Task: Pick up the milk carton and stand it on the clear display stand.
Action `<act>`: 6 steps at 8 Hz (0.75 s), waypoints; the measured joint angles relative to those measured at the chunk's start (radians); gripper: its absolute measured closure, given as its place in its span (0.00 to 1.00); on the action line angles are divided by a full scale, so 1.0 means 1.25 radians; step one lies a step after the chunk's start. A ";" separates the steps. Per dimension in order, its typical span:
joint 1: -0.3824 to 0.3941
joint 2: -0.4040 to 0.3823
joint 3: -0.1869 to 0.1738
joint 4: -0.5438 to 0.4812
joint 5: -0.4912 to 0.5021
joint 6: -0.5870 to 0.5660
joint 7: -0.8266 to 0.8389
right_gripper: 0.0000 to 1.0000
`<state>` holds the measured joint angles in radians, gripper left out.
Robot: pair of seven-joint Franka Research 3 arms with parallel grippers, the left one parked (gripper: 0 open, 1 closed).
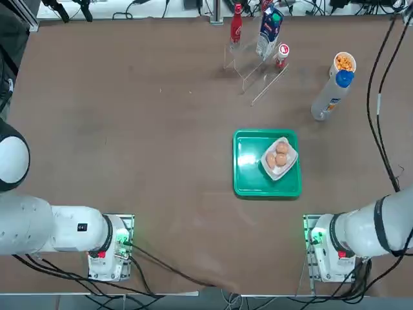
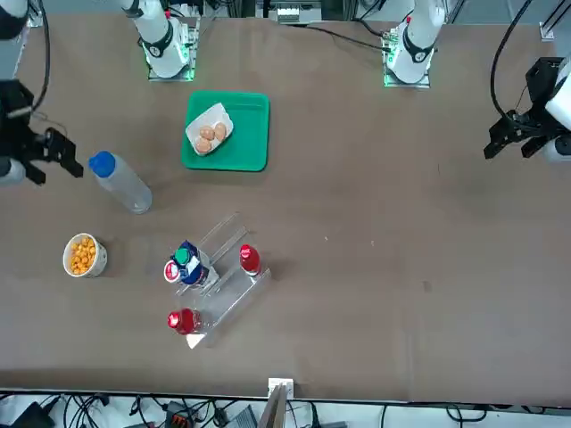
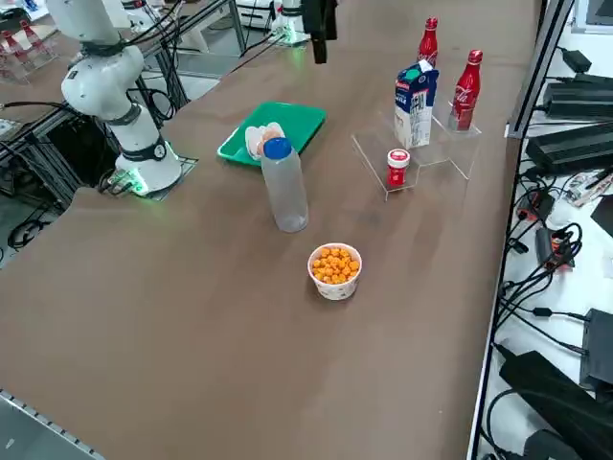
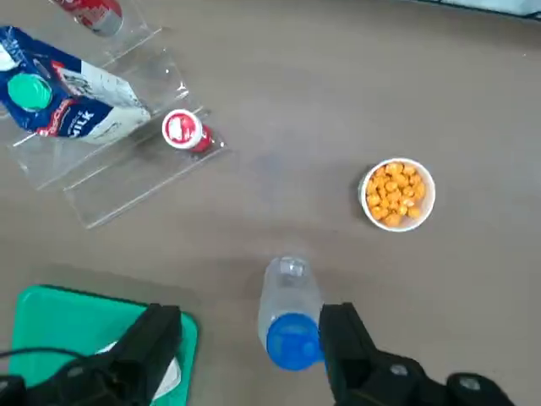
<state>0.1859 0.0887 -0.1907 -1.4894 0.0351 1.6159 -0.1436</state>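
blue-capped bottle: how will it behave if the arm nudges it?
The blue-capped bottle is narrow and tall, so it would probably tip before sliding far. Its smooth round wall suggests rolling once down. The translucent body looks like plastic, so likely not very fragile.

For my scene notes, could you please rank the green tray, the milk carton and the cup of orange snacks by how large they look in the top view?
1. Green tray
2. Milk carton
3. Cup of orange snacks

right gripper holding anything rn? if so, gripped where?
Nothing held. Right gripper is open above the table, clear of the milk carton, which stands on the clear display stand.
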 joint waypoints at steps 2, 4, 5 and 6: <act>-0.109 -0.054 0.104 -0.062 -0.001 0.000 0.018 0.00; -0.176 -0.101 0.172 -0.107 -0.001 0.000 0.025 0.00; -0.186 -0.118 0.185 -0.123 -0.001 0.000 0.026 0.00; -0.186 -0.127 0.188 -0.129 -0.001 0.000 0.027 0.00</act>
<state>-0.0470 -0.0701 0.0449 -1.6508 0.0336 1.6158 -0.1101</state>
